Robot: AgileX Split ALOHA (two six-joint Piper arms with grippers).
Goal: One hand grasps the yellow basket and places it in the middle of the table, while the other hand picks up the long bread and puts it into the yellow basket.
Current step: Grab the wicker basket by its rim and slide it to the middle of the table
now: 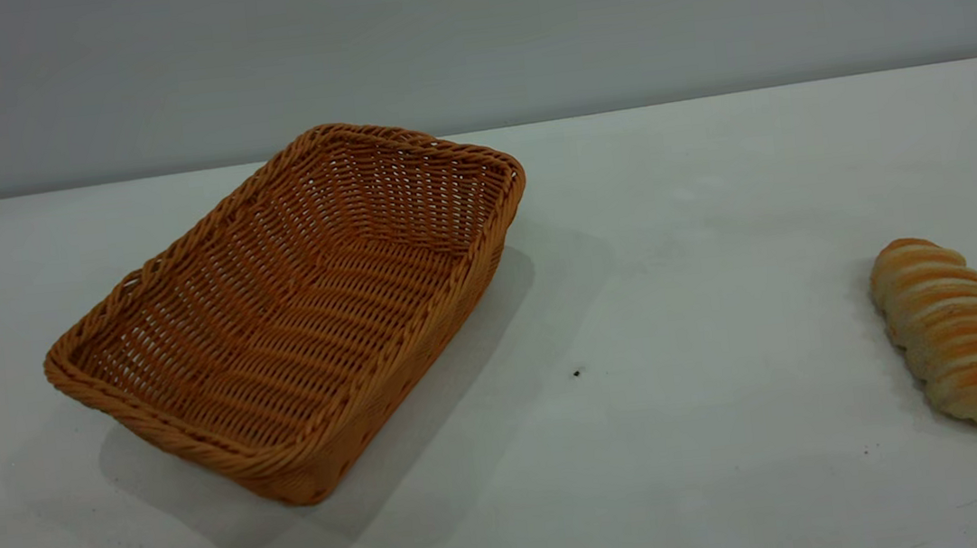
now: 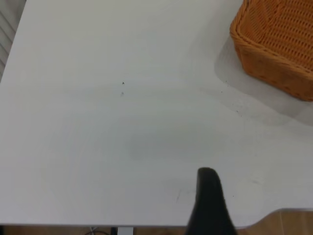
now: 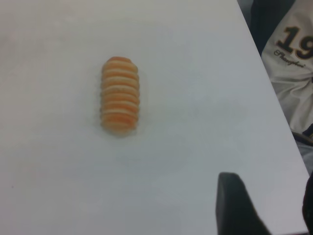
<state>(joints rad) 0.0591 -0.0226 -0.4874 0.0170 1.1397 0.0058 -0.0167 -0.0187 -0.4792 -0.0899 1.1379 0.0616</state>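
The yellow basket (image 1: 294,322), woven orange-tan wicker, stands empty on the left half of the table (image 1: 674,227); one corner of it shows in the left wrist view (image 2: 274,44). The long bread (image 1: 953,332), striped golden and cream, lies on the table at the far right; it also shows in the right wrist view (image 3: 120,95). Neither gripper shows in the exterior view. My left gripper (image 2: 264,196) hovers over bare table near an edge, away from the basket, with one finger (image 2: 208,200) in view. My right gripper (image 3: 270,191) is open and empty, above the table a short way from the bread.
A small dark speck (image 1: 577,374) lies on the table between basket and bread. The table edge (image 2: 274,215) runs close to my left gripper. In the right wrist view the table edge (image 3: 274,98) runs beside a person's white jersey (image 3: 293,54).
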